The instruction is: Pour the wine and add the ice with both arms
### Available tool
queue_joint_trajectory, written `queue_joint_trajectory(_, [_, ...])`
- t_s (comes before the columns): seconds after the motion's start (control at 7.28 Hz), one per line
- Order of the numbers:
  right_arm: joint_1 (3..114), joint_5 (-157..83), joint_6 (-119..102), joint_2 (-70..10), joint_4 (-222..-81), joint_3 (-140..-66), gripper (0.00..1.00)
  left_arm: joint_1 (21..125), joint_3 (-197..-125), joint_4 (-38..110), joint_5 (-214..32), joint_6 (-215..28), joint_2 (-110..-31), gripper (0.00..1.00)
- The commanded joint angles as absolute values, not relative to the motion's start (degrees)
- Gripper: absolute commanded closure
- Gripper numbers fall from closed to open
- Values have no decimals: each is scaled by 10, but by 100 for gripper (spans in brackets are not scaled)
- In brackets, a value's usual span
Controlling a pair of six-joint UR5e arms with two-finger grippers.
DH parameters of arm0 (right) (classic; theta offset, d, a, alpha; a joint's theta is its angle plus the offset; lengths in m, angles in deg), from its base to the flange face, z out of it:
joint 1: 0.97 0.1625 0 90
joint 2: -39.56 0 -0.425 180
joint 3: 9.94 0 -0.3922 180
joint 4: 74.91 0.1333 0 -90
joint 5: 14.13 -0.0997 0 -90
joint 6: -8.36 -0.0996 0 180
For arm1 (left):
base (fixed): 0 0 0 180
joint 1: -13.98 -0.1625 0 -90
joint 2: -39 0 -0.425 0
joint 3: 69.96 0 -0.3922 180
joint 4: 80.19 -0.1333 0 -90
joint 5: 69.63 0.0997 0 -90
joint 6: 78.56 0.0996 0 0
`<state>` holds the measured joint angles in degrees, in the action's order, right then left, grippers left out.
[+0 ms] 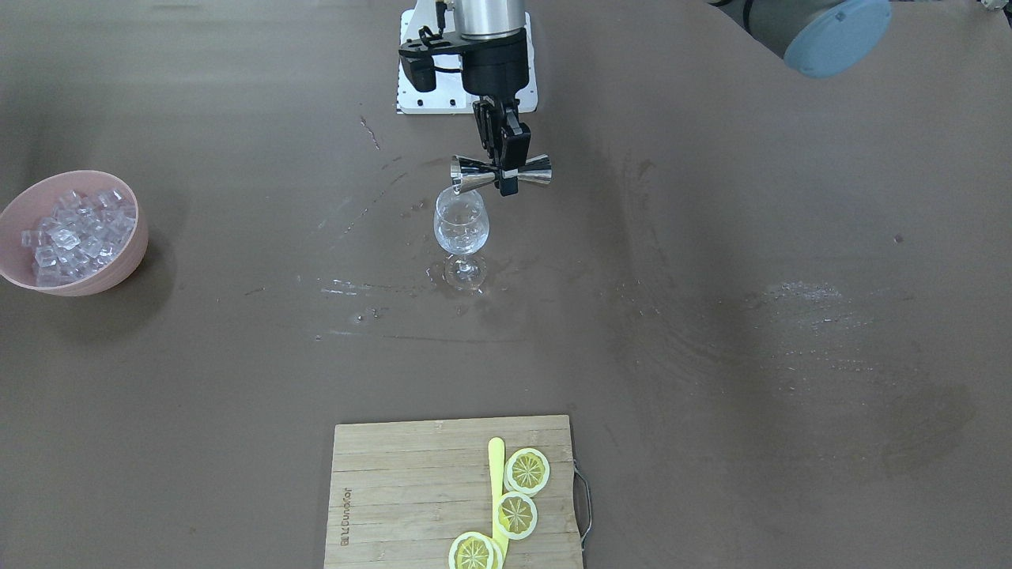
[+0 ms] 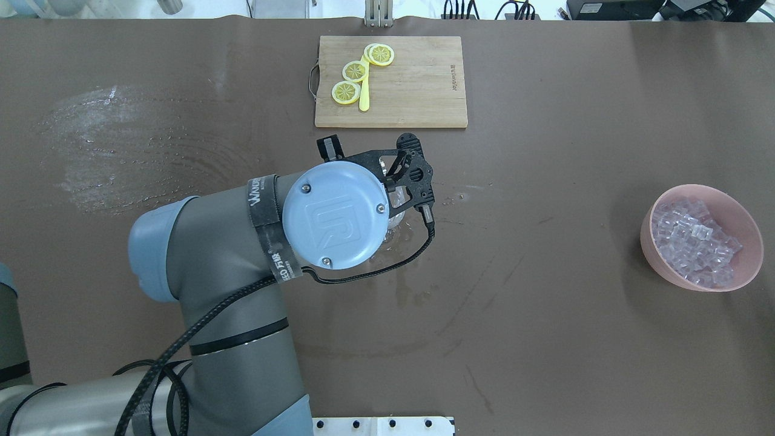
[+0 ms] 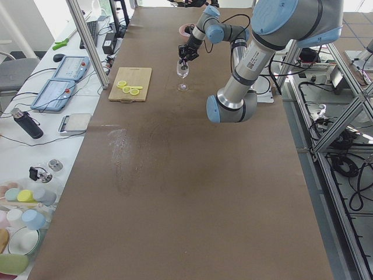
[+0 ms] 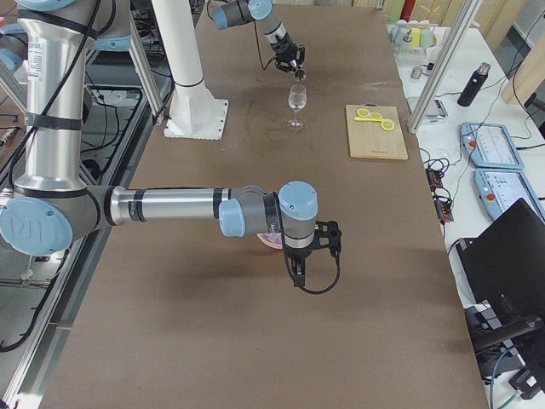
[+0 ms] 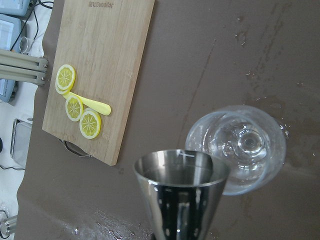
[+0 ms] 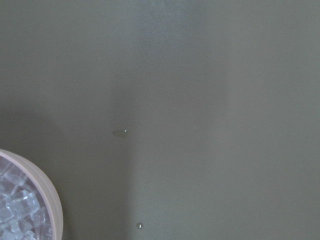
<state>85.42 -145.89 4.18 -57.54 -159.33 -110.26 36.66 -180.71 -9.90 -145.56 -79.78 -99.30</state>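
From overhead the left arm [image 2: 236, 339] covers nearly everything it works on. Its blue wrist cap hides the jigger [image 1: 474, 175] and all but a sliver of the wine glass [image 1: 462, 225]. The left wrist view cuts the jigger off at the bottom edge and shows none of the claw holding it. The right arm [image 4: 170, 207] appears clearly only from the camera at the right end of the bench [image 1: 711, 356]. There the right claw [image 4: 295, 266] is a small dark shape under the wrist, and I cannot tell whether it is released or clenched. Its wrist camera catches only bare bench and a cut-off arc of the pink bowl [image 1: 118, 269] in one corner. Whether anything runs from the jigger cannot be made out. The cutting board [image 1: 411, 490] with lemon slices [image 1: 527, 471], on the far side from the robot, is cropped in the front view.

The ice [image 1: 75, 229] is a heap of small clear, glassy cubes with white glints, filling the pink bowl only part way. The bowl stands toward the robot's right end of the bench, well apart from the glass.

The left claw [image 1: 510, 172] is clenched on the jigger's narrow waist, fingers drawn close. The jigger lies level on its side, one mouth just over the rim of the glass; touching or not, I cannot tell. The glass stands upright mid-bench, with wet streaks around its foot.
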Motion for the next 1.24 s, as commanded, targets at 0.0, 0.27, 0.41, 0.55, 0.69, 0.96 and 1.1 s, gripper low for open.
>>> queue_joint_trajectory(0.0, [854, -1459, 41, -575, -1594, -1104, 0, 372, -1837, -10, -1490, -805, -956, 100])
queue_joint_trajectory(0.27, [854, -1459, 41, -574, -1592, -1105, 0, 375, -1841, 90, -1504, -875, -909, 100])
queue_joint_trajectory(0.41, [854, -1459, 41, -574, -1592, -1105, 0, 375, -1841, 160, -1514, -886, -867, 100])
queue_joint_trajectory(0.55, [854, -1459, 41, -574, -1592, -1105, 0, 382, -1841, 208, -1519, -889, -835, 100])
queue_joint_trajectory(0.69, [854, -1459, 41, -574, -1592, -1106, 0, 390, -1841, 233, -1522, -915, -815, 100])
queue_joint_trajectory(0.96, [854, -1459, 42, -575, -1592, -1106, 0, 406, -1841, 323, -1554, -958, -760, 100])
queue_joint_trajectory(1.1, [854, -1459, 42, -575, -1592, -1107, 0, 418, -1842, 373, -1561, -958, -715, 100])
